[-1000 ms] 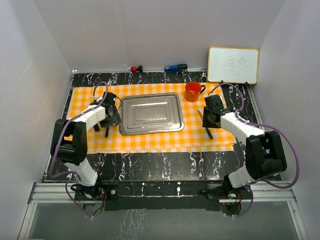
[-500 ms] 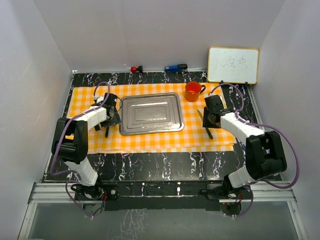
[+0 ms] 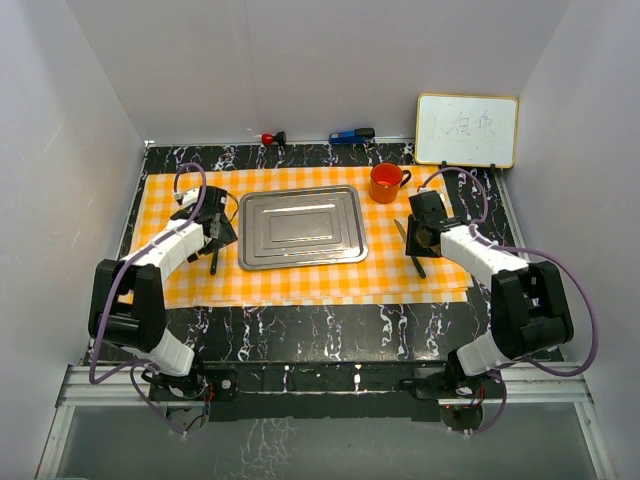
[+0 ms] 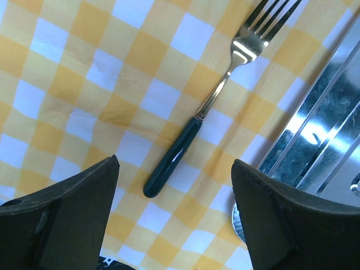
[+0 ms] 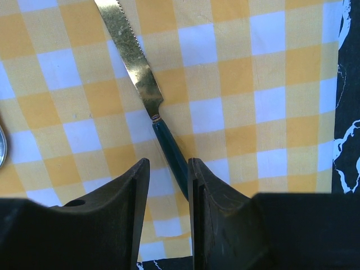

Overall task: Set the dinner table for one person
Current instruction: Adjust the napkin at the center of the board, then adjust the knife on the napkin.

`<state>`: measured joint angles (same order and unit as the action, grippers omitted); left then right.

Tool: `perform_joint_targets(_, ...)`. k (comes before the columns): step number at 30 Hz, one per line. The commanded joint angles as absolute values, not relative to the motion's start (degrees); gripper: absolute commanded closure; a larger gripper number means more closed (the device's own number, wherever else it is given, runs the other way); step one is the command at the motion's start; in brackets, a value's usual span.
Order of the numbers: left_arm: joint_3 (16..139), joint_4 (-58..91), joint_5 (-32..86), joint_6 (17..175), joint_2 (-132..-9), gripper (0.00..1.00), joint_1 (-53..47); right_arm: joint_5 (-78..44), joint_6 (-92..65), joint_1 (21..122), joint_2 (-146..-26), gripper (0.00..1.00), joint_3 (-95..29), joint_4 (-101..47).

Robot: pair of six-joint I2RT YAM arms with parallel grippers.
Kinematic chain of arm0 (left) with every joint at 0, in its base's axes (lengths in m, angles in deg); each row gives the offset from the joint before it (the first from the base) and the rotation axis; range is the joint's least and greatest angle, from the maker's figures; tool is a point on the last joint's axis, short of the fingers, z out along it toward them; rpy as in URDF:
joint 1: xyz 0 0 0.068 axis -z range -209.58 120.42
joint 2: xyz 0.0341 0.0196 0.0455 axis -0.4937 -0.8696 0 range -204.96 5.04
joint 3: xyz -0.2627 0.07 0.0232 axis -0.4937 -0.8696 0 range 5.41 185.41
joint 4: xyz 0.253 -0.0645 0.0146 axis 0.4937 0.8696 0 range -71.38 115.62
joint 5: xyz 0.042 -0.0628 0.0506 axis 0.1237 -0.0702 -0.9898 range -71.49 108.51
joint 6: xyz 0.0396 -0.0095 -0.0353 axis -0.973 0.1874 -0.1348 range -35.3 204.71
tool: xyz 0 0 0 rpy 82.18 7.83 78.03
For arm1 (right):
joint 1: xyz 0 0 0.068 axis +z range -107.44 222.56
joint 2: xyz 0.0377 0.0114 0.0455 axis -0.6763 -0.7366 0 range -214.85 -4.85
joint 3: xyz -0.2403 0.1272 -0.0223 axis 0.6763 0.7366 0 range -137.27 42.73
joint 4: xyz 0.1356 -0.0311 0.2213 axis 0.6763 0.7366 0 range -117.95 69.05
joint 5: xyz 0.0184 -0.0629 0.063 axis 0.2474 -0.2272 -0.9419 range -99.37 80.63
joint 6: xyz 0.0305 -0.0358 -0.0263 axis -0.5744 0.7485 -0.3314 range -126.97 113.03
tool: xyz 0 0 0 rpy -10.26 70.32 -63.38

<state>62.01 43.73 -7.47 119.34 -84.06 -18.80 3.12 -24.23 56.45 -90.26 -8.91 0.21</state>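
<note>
Laying cutlery on the dinner table point(image 3: 300, 330) under the cloth point(image 3: 200, 290), I think. Left gripper point(image 4: 175, 163) is spread wide over fork point(image 4: 197, 118), tray's point(image 3: 300, 228) 9 o'clock; right gripper point(image 5: 169, 163) sits barely apart around knife point(image 5: 140, 79), 3 o'clock. Next: close on both.

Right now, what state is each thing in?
fork: flat on checked cloth, ungripped
knife: flat on checked cloth, ungripped
steel tray: flat, empty
orange mug: upright
left gripper: open wide above fork
right gripper: narrowly open, straddling knife handle
</note>
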Motion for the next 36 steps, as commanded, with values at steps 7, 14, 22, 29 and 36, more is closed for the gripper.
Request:
perform_joint_targets(7,58.6,41.0,-4.6,120.8,-86.5,0.22,-18.5,4.3,-25.6,56.6,-93.0,0.69,-5.8,-4.1)
perform_joint_targets(14,58.4,39.9,-4.7,120.4,-87.4,0.23,-18.5,4.0,-25.7,56.5,-95.0,0.71,-5.4,-5.7)
perform_joint_targets(22,58.7,39.0,-2.7,119.8,-87.8,0.24,-18.5,2.4,-25.8,56.6,-92.8,0.9,-5.9,-5.9)
perform_joint_targets(29,58.8,38.7,-2.5,119.4,-88.2,0.24,-18.5,2.0,-26.0,56.5,-90.3,0.95,-7.1,-6.1)
perform_joint_targets(36,59.0,38.0,-1.7,119.5,-88.1,0.24,-18.5,-2.2,-26.5,56.6,-89.9,0.96,-9.2,-7.1)
